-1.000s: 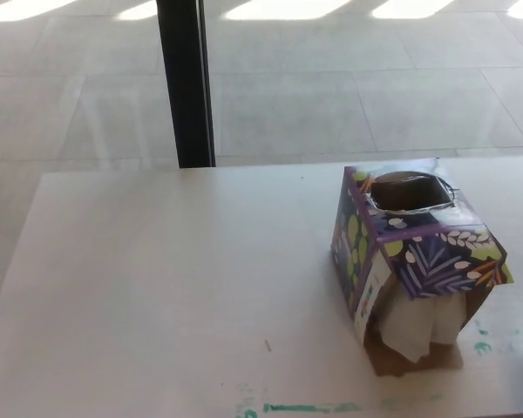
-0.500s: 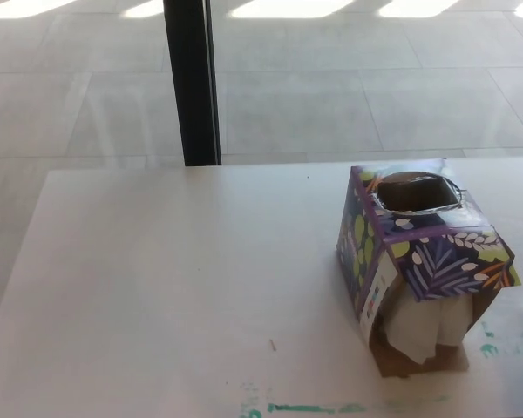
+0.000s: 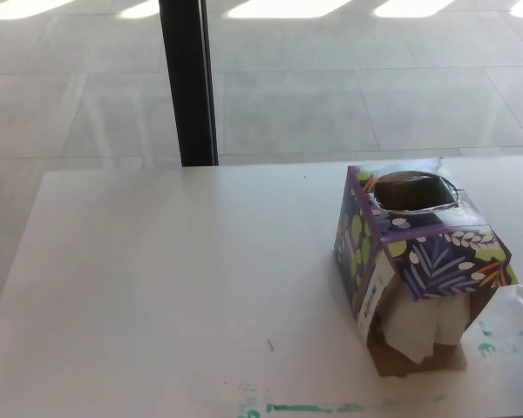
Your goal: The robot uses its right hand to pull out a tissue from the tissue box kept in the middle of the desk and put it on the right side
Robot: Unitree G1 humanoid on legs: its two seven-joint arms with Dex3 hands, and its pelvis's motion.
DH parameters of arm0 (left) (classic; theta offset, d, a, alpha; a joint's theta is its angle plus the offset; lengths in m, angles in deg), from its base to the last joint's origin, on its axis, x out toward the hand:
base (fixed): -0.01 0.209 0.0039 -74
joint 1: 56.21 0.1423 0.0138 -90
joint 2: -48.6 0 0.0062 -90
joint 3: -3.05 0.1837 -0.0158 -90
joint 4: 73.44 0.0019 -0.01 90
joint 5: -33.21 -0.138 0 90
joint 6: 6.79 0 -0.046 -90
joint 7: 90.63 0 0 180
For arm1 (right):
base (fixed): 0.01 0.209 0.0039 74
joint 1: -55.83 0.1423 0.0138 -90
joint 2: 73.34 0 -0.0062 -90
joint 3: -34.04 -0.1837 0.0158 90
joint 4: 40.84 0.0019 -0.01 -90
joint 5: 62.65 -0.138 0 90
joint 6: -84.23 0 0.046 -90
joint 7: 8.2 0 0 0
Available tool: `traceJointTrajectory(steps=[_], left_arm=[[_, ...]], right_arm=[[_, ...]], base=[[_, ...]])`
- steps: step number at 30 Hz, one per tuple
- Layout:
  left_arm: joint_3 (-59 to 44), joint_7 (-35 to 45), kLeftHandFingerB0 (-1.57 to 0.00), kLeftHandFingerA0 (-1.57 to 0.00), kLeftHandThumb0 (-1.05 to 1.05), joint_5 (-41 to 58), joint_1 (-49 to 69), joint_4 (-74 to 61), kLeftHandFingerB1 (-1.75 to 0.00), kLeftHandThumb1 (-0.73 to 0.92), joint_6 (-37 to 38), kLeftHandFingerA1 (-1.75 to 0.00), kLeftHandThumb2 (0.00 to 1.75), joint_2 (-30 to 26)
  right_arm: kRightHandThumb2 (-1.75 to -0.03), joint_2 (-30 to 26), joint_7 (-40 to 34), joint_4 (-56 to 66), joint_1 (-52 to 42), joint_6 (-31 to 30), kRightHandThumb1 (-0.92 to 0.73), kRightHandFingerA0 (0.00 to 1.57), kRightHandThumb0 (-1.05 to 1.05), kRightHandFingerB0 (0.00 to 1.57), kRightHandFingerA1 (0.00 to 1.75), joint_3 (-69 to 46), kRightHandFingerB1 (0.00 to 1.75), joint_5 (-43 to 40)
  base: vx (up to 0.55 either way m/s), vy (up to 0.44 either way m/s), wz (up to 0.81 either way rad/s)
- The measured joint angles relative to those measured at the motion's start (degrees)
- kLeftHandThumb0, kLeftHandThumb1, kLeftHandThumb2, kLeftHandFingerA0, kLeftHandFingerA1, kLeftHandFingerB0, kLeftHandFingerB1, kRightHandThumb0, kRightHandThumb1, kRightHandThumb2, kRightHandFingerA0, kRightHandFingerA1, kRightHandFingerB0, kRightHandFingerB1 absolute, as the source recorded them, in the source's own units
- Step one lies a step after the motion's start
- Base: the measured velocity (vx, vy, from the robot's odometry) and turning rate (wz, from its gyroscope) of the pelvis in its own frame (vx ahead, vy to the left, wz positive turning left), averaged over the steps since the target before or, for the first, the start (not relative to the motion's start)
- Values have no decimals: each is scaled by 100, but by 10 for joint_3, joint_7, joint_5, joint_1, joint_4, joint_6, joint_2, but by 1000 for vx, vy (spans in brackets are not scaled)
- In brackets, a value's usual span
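Tissue box (image 3: 418, 261) near desk (image 3: 157, 279) right edge.

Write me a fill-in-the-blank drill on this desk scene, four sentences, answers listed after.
1. The tissue box stands on the ____ half of the white desk.
2. White tissue hangs out of the box's torn ____ side.
3. The paint smears along the desk's near edge are ____.
4. Beyond the desk's far edge rises a ____ pillar.

Missing words: right; near; green; black
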Motion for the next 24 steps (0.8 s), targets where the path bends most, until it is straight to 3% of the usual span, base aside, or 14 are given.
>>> traceJointTrajectory(steps=[2,3,6,7,10,11,12,13,17,18,19,22,23,24], left_arm=[[0,0,-48,-68,-105,0,0,0,-79,80,0,-57,95,0],[0,0,-49,-67,-105,0,0,0,-79,77,0,-57,95,0],[0,0,-50,-68,-105,0,0,0,-82,76,0,-60,95,0],[0,0,-49,-66,-105,0,-1,0,-82,78,0,-58,97,0],[0,0,-49,-66,-105,0,-1,0,-80,78,0,-58,96,0],[0,0,-49,-67,-105,0,-1,0,-81,78,0,-59,96,0],[0,0,-49,-67,-105,0,-1,0,-81,78,0,-59,96,0],[0,0,-51,-69,-105,0,-1,1,-81,78,0,-59,97,0],[0,0,-49,-66,-105,0,-2,1,-82,78,0,-59,97,1],[0,0,-49,-66,-105,0,-2,1,-82,78,0,-59,97,1],[0,0,-50,-66,-105,0,-2,1,-83,77,0,-59,98,1],[0,0,-49,-68,-105,0,-2,1,-82,81,0,-59,97,1],[0,0,-48,-68,-105,0,-2,1,-81,81,0,-59,97,1],[0,0,-48,-68,-105,0,-2,1,-82,80,0,-59,97,1]], right_arm=[[-101,0,0,11,-7,2,-52,9,-26,7,53,-35,50,-15],[-61,0,0,13,-9,2,-66,7,-53,16,35,-45,27,-19],[-64,0,2,28,-18,3,-71,2,-66,13,37,-100,23,-42],[-92,0,2,32,-22,3,-55,0,-79,3,23,-117,27,-49],[-90,0,2,35,-38,6,-54,4,-78,0,56,-168,37,-65],[-61,0,2,35,-45,7,-69,60,-72,12,96,-184,34,-71],[-61,0,3,35,-48,8,-69,60,-72,12,96,-191,34,-73],[-62,0,3,35,-54,9,-72,90,-72,15,128,-204,35,-77],[-94,0,2,33,-97,17,-59,36,-73,17,76,-275,47,-99],[-94,0,2,33,-108,19,-59,36,-73,17,76,-293,47,-103],[-62,0,0,32,-121,21,-72,38,-63,24,70,-309,37,-108],[-62,2,-5,27,-146,26,-67,67,-60,23,84,-344,41,-118],[-89,5,-10,21,-160,30,-56,69,-62,18,83,-365,51,-124],[-61,7,-11,18,-165,31,-72,55,-56,22,84,-371,41,-126]], base=[[0,0,0],[0,0,0],[0,0,0],[0,0,0],[0,0,0],[0,0,0],[0,0,0],[0,0,0],[0,0,0],[0,0,0],[0,0,0],[0,0,0],[0,0,0],[0,0,0]])
